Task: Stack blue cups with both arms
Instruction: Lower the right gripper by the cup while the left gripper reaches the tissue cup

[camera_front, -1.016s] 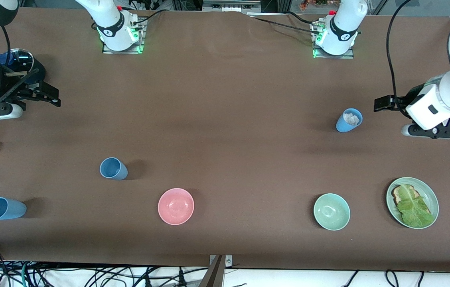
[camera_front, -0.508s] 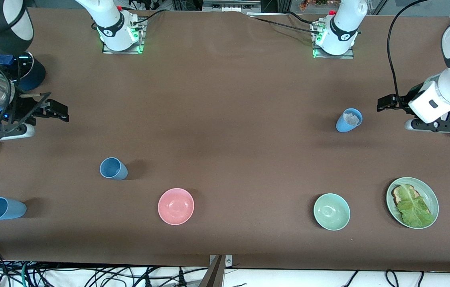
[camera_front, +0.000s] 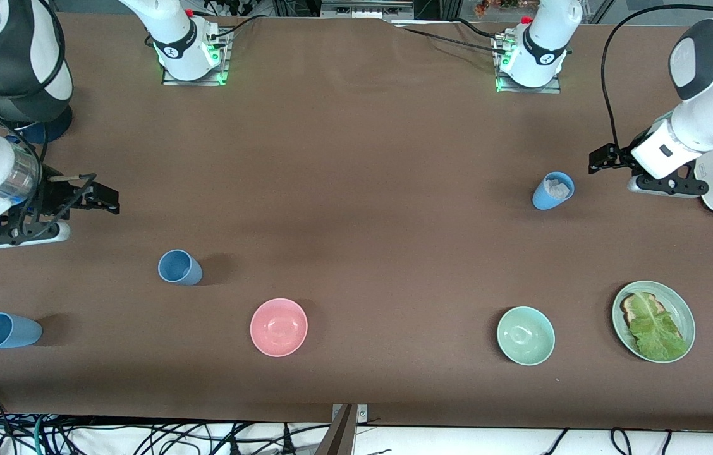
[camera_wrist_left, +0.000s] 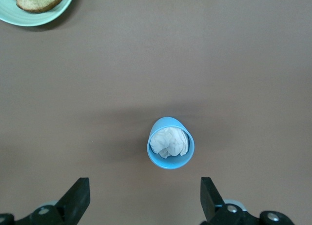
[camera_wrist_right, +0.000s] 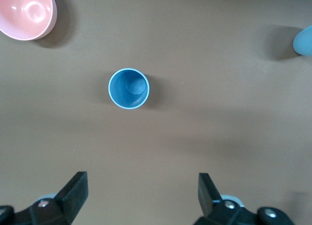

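Stacking not begun: three blue cups apart on surface. Corner cup (camera_front: 7, 330) lies at right arm's end, nearest front camera. Right gripper (camera_front: 94, 197) hovers, fingers wide, empty, over bare surface short of upright cup (camera_front: 179, 267). Stuffed cup (camera_front: 553, 190) holds crumpled white wad; left gripper (camera_front: 606, 158) beside it, fingers spread, nothing held.

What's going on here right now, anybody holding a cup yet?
Not yet. The left gripper is open and empty, beside the blue cup with a white wad inside. The right gripper is open too, over bare table toward the empty blue cup. A third blue cup lies nearer the front camera, untouched. Nothing is stacked.
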You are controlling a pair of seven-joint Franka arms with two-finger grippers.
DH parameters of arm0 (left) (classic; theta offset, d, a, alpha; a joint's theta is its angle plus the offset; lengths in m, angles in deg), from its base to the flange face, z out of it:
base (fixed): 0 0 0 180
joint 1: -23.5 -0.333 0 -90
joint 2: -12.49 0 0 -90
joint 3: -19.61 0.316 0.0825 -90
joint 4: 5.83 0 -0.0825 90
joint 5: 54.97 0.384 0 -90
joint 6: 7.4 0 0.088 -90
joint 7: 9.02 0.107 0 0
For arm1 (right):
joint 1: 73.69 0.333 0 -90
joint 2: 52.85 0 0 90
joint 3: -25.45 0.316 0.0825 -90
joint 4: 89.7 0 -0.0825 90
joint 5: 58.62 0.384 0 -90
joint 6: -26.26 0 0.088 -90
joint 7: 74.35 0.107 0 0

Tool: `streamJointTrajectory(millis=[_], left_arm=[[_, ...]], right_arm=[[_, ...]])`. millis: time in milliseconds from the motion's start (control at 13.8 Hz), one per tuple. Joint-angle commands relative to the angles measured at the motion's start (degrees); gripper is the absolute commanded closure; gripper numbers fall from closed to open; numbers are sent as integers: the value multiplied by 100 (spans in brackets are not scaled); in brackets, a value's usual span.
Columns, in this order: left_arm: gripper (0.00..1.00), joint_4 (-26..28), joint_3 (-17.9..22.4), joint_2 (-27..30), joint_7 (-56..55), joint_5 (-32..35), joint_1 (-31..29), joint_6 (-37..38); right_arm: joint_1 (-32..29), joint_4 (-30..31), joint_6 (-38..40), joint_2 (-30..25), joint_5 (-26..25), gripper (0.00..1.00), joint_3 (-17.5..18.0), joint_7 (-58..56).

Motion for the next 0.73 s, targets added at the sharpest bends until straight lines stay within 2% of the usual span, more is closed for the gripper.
streamJointTrajectory(millis=[0,653], left_arm=[[0,547,-9,300,148,3,-81,-428],[0,1794,-17,326,148,3,-125,-2142]], right_arm=[[-13,-51,-205,210,6,0,20,-94],[-13,-763,-250,1080,-3,0,20,-138]])
